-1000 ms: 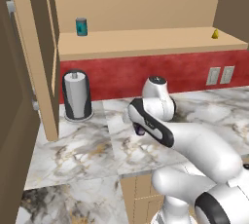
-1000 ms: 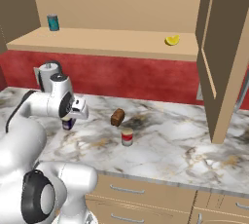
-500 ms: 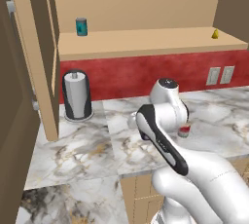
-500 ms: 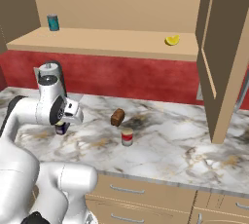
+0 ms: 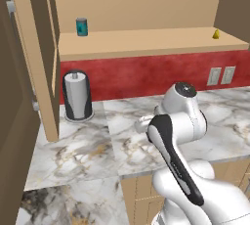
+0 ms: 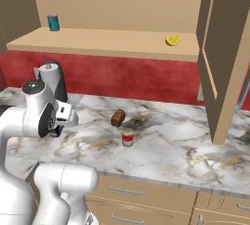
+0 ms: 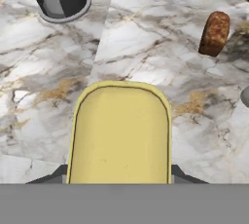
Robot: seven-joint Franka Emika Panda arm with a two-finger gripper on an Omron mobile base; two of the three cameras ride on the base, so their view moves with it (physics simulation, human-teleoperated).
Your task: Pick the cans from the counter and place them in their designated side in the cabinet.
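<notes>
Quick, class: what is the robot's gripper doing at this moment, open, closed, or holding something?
Gripper: closed on the dark blue can with the yellow label, held above the counter.

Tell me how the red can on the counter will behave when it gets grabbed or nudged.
The red can stands upright on the marble counter, so a nudge probably slides it first. It looks small and rigid, likely light. Tipped over, its round body would probably roll toward the brown block.

The white arm folds low over its base, its tool [image 7: 119, 181] clamped, fingers [image 7: 56, 174] barely visible.
</notes>
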